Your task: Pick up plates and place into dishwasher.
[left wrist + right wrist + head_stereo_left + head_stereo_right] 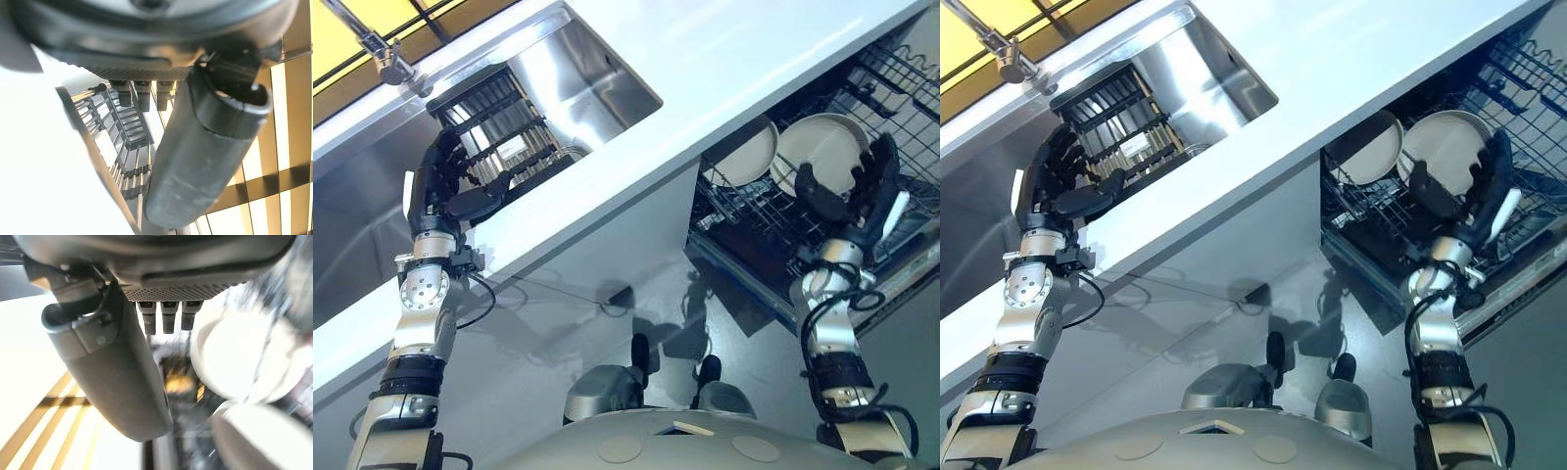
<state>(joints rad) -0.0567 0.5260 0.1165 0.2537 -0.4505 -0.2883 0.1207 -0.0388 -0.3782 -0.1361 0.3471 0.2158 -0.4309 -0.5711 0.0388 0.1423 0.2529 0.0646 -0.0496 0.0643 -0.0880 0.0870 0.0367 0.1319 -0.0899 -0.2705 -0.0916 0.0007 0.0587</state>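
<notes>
White surface (pixel 724 69) runs across my head views, steel sink (pixel 597 69) set into it with a dark dish rack (pixel 499 122) inside and a faucet (pixel 382 54) beside. Dishwasher rack (pixel 901 88) is pulled out below the surface edge, two white plates (pixel 822 147) standing upright in it, side by side. Left hand (pixel 445 181) is at the sink-rack's near edge, fingers (pixel 445 157) loosely spread, thumb out, gripping nothing. Right hand (pixel 862 191) sits just in front of the right-side plate, fingers (pixel 881 162) wide, thumb apart; can't tell if it touches the plate.
</notes>
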